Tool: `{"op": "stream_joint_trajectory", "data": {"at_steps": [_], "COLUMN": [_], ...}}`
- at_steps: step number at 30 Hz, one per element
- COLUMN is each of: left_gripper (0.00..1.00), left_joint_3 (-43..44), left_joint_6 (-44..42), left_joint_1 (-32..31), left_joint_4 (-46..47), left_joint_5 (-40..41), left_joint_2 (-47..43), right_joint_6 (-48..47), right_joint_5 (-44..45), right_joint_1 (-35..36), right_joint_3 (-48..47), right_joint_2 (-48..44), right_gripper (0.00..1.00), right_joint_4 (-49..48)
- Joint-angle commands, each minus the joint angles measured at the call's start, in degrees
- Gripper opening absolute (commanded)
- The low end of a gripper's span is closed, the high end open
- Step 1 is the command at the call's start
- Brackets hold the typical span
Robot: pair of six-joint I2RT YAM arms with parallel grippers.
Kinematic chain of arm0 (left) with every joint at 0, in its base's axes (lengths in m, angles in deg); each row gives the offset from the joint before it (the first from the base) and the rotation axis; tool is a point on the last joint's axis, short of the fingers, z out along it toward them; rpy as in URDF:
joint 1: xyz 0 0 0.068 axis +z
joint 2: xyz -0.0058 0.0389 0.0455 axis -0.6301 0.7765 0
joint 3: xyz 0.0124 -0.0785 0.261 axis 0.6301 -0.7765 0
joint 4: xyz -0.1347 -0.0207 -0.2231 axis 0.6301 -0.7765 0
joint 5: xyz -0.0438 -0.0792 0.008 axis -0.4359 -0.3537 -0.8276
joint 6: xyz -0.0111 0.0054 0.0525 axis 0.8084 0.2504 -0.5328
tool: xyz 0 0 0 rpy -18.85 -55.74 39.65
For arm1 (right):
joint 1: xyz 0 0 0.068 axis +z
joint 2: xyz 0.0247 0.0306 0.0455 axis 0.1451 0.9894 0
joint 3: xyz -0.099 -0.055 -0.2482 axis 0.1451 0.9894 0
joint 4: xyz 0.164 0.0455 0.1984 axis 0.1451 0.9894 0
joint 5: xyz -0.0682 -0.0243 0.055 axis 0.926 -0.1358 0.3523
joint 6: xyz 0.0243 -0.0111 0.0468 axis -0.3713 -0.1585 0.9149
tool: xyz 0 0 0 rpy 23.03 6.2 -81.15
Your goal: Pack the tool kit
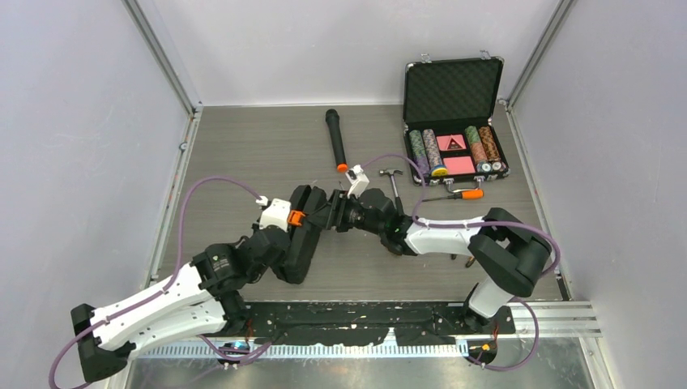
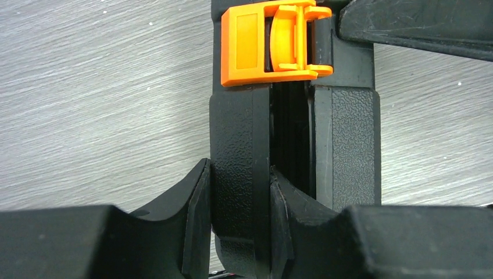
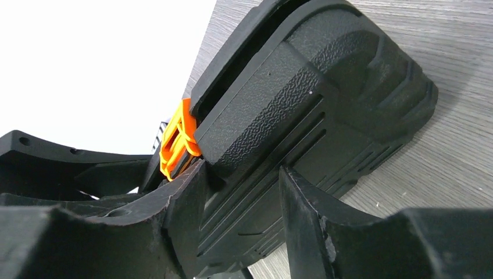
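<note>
Both arms meet at the tool kit [image 1: 306, 247], stood on edge.
Top view: the kit sits left of the table's middle, towards the near side, and a hammer [image 1: 394, 180] and a screwdriver [image 1: 458, 195] lie further right. Left wrist: the left gripper [image 2: 239, 186] is clenched on one shell wall, near the orange latch [image 2: 256, 52]. Right wrist: the right gripper [image 3: 244, 186] straddles the kit's rim, but I cannot tell whether it grips.

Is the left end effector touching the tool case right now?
Touching. The left wrist view shows the left end effector pinching one wall of the case, pressed against both its faces with no gap.
</note>
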Motion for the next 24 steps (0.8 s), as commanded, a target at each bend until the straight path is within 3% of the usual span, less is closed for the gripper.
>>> {"op": "stream_joint_trajectory", "data": {"at_steps": [1,9,12,18,24], "left_gripper": [0.38,0.80,0.89,0.93,0.92], "left_joint_3": [3.84,2.92,2.29,0.07,-2.52], "left_joint_6": [-2.07,-0.26,1.37,6.18,13.30], "left_joint_1": [-0.35,-0.64,-0.56,0.45,7.38], "left_joint_4": [9.39,15.49,16.49,15.79,10.70], "left_joint_5": [-0.49,-7.71,-8.13,-4.24,-2.50], "left_joint_2": [1.71,0.43,-0.60,-1.82,-3.97], "right_joint_6": [1.83,0.83,1.88,0.48,-0.93], "right_joint_5": [-3.77,-2.60,-2.96,-3.39,-2.16], "right_joint_1": [0.97,0.73,0.60,0.55,0.56], "right_joint_3": [-2.05,0.53,2.02,2.09,3.15], "right_joint_2": [2.98,7.30,8.52,6.93,4.87], "right_gripper": [0.52,0.50,0.49,0.46,0.45], "right_joint_4": [-4.61,-7.81,-9.87,-9.88,-8.72]}}
